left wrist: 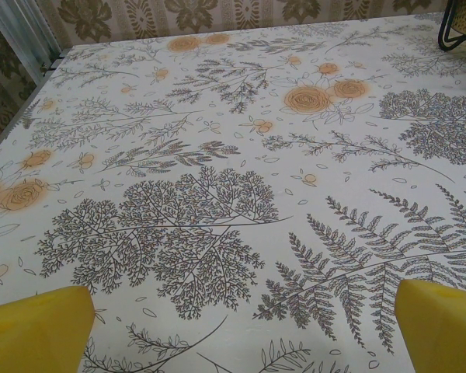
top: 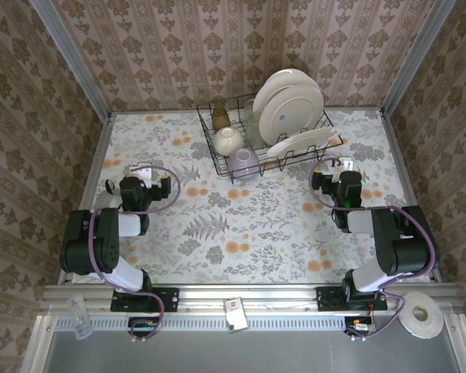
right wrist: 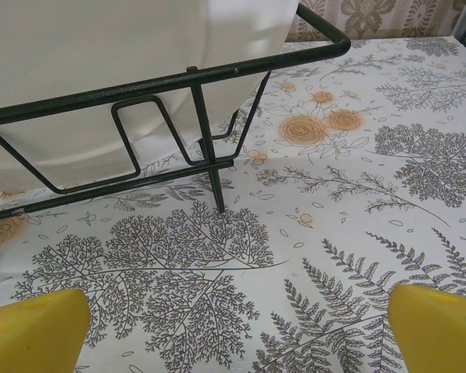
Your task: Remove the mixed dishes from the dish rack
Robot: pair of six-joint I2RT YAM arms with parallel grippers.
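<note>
White plates (top: 289, 105) are leaning in the wire rack (top: 215, 144) at the table's (top: 241, 233) far edge, likely slick and breakable, so we are aiming for their rims, left gripper (top: 144, 169) and right gripper (top: 340, 165) gaping empty.

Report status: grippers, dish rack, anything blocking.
Left gripper, right gripper open, empty. Dish rack loaded: plates, cream bowl, lavender bowl, cup, glass. Nothing in the way.

Up close, the white plate (right wrist: 101, 70) ran off the top and left edges — the rack (right wrist: 193, 75) off the left. From above, the plates (top: 289, 105) hid one another.
</note>
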